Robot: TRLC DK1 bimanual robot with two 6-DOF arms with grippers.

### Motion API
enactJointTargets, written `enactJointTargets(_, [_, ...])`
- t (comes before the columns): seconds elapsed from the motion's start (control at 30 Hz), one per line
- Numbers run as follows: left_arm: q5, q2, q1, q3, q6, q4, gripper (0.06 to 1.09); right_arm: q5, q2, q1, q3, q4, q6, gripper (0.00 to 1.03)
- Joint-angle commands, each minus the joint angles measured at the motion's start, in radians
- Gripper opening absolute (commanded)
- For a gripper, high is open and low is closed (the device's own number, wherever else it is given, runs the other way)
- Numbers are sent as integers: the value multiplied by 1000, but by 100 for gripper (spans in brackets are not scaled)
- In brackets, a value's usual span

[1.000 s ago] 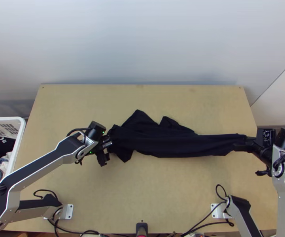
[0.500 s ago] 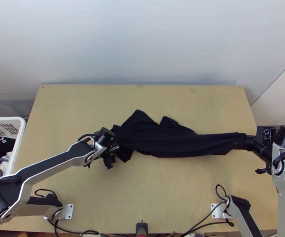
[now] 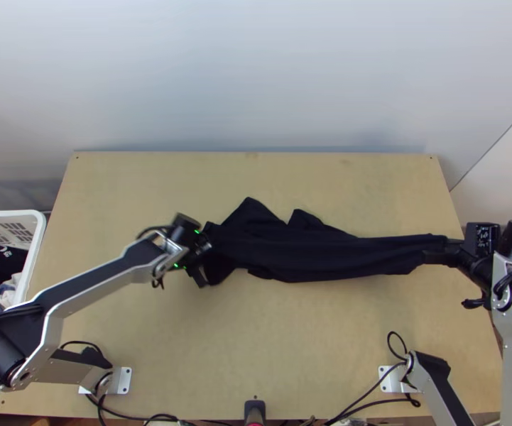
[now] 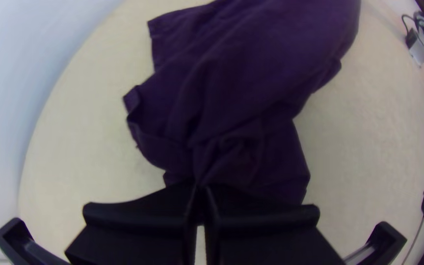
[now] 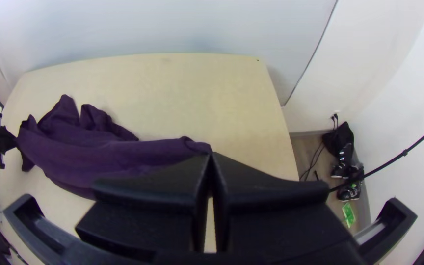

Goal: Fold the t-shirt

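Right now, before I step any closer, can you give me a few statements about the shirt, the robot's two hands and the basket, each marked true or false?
1. The left hand is closed on one end of the dark shirt. True.
2. The shirt is folded into a neat square. False: it is bunched into a long shape between the two hands.
3. The right hand is wide open. False: the right hand is closed on the shirt's other end.
4. A white basket beside the table has clothes in it. True.
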Motion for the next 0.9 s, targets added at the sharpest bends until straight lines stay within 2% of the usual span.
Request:
enactJointTargets(0.0, [113, -91, 235, 155, -3, -148, 11, 5, -9, 10, 77, -2, -2, 3])
enactJointTargets(0.07, [288, -92, 385, 318, -3, -300, 11, 10, -9, 29, 140, -14, 15, 3])
enactJointTargets(0.17, [394, -91, 508, 480, 11, -401, 12, 11, 9, 29, 206, -37, 24, 3])
enactJointTargets(0.3, [401, -92, 549, 571, 86, -501, 11, 10, 23, 50, 226, -46, 23, 3])
enactJointTargets(0.4, [438, -106, 585, 632, 90, -555, 12, 10, 29, 70, 238, -63, 26, 3])
enactJointTargets(0.53, [458, -154, 560, 578, 91, -581, 12, 10, 54, 148, 181, -134, 27, 3])
enactJointTargets(0.7, [454, -264, 347, 368, 77, -581, 12, 16, 65, 306, 83, -203, 43, 3])
enactJointTargets(0.77, [438, -312, 232, 262, 68, -597, 12, 28, 68, 309, 43, -208, 35, 3])
enactJointTargets(0.83, [438, -333, 126, 173, 73, -677, 13, 37, 68, 285, 0, -214, 1, 3])
enactJointTargets(0.87, [438, -338, 59, 131, 80, -726, 17, 36, 69, 266, -26, -226, -25, 3])
